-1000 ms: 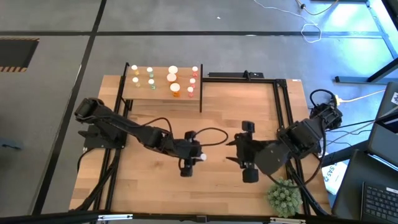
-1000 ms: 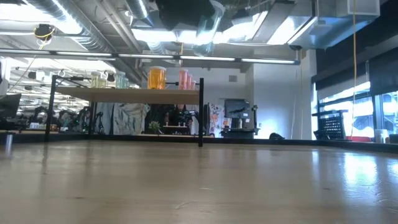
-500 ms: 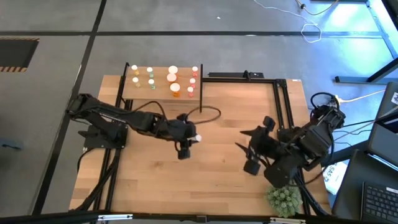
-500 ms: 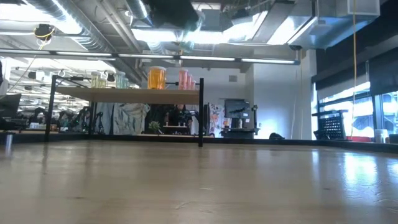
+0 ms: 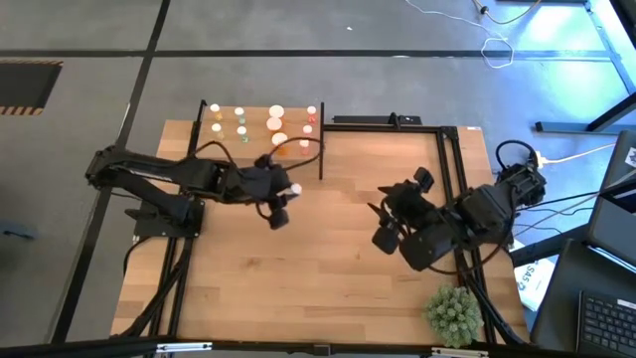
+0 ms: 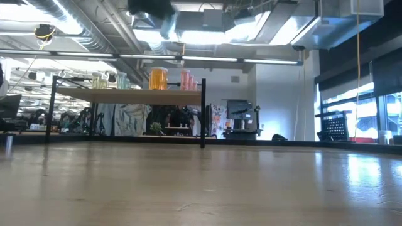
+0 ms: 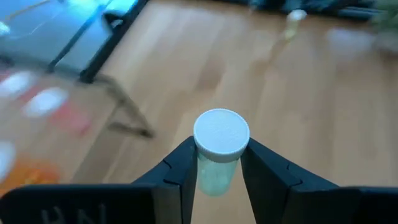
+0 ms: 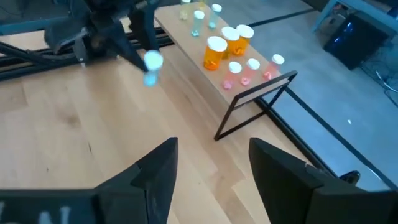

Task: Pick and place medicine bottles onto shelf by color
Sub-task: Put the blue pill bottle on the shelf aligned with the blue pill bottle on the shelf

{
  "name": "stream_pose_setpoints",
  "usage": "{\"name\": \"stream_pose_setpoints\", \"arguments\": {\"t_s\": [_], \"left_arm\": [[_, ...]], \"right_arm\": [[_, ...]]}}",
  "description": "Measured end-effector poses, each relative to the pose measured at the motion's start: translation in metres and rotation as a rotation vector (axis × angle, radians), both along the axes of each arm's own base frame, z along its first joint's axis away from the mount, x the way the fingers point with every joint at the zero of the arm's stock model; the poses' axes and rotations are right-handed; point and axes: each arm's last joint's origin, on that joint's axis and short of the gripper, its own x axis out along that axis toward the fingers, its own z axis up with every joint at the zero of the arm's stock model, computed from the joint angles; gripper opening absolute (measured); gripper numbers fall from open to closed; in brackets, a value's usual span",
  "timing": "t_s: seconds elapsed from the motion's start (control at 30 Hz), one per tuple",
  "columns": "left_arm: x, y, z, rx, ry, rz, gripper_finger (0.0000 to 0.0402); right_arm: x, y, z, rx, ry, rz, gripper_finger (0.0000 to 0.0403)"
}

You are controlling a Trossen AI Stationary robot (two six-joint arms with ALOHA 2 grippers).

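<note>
My left gripper (image 5: 285, 195) (image 7: 217, 155) is shut on a pale green medicine bottle (image 7: 215, 177) with a white cap (image 5: 294, 189), in the air just in front of the shelf's near right post. The shelf (image 5: 256, 149) stands at the table's far left and carries several bottles on their bases: pale green (image 5: 239, 125), orange (image 5: 278, 121) and reddish (image 5: 309, 125). My right gripper (image 5: 390, 217) (image 8: 211, 168) hovers open and empty over the table's right half, pointing toward the shelf. My left gripper pinches the bottle's pale green body just under the cap (image 7: 200, 173) between its two fingers, one on each side. The fingers (image 7: 180, 171) come slanting down from the table's left. The bottle (image 8: 150, 70) is lifted clear of the table, cap up.
A spiky green plant ball (image 5: 452, 313) sits at the table's near right corner. Black frame rails (image 5: 449, 169) run along the table's right and far sides. A laptop (image 5: 606, 318) lies off the right edge. Bare tabletop (image 5: 298, 278) lies between the arms.
My left gripper has risen and gone from the table's middle toward the far edge and the shelf, still shut on the pale green bottle, which stays clear of the table. My right gripper has turned about its wrist, staying open.
</note>
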Motion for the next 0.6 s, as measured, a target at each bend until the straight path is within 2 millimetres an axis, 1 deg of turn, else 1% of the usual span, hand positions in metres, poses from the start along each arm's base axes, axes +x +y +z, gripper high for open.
{"name": "stream_pose_setpoints", "arguments": {"t_s": [0.1, 0.17, 0.23, 0.33, 0.5, 0.6], "left_arm": [[-0.008, 0.002, 0.003, 0.001, 0.001, 0.065, 0.0108], [-0.022, 0.004, 0.004, 0.010, 0.041, 0.101, 0.0108], [-0.028, 0.006, 0.012, 0.000, -0.005, 0.139, 0.0108], [-0.042, 0.008, 0.012, 0.016, 0.025, 0.214, 0.0108], [-0.069, 0.014, 0.022, 0.008, -0.027, 0.322, 0.0108], [-0.083, 0.015, 0.017, 0.023, -0.003, 0.366, 0.0108]], "right_arm": [[0.006, -0.006, 0.001, 0.006, 0.014, 0.012, 0.0200], [0.012, -0.009, 0.001, 0.021, 0.012, 0.025, 0.0200], [0.018, -0.012, 0.001, 0.018, 0.023, 0.050, 0.0200], [0.027, -0.015, 0.000, 0.020, 0.044, 0.087, 0.0200], [0.040, -0.024, -0.004, 0.040, 0.090, 0.141, 0.0200], [0.049, -0.027, -0.005, 0.040, 0.090, 0.183, 0.0200]]}}
